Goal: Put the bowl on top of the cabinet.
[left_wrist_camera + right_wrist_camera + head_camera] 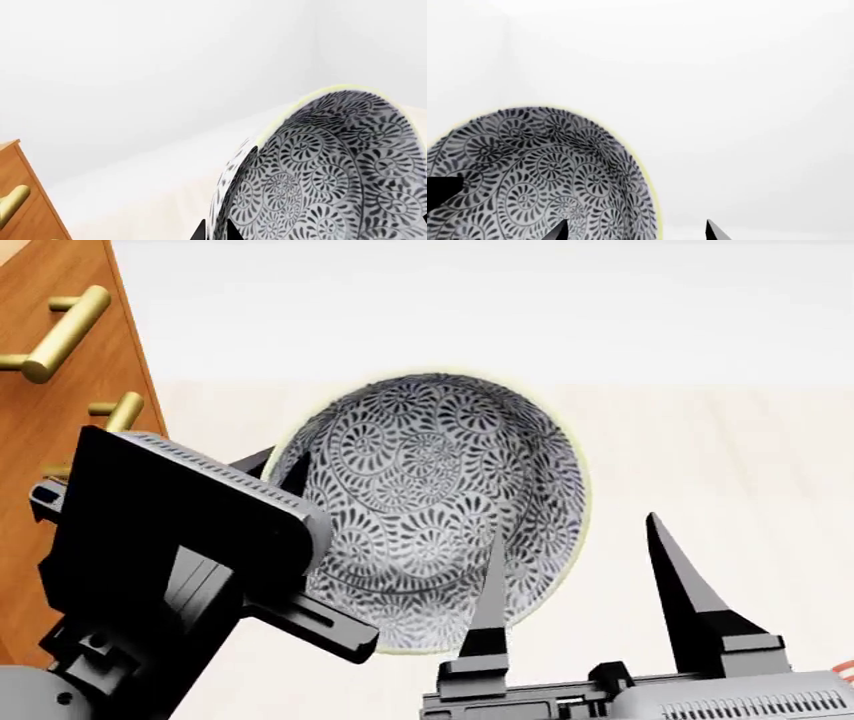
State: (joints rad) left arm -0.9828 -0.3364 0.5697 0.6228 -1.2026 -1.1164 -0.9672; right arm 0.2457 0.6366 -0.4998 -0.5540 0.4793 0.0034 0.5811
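The bowl [434, 505], white with a dense grey-black floral pattern and a pale rim, hangs in the air tipped on its side, its inside facing the head camera. My left gripper [280, 468] is shut on the bowl's left rim; in the left wrist view the bowl [333, 170] has its wall pinched between the two dark fingertips of that gripper [213, 231]. My right gripper [575, 530] stands open just in front of the bowl's lower right, holding nothing. In the right wrist view the bowl [534, 175] fills the side beyond one tip of that gripper [637, 230]. The orange-brown cabinet [67, 430] rises at the far left.
Brass bar handles [60, 330] stick out of the cabinet's drawer fronts, close to my left arm. One handle [13, 200] and the cabinet's upper corner [17, 165] show in the left wrist view. Pale floor and a white wall lie behind the bowl.
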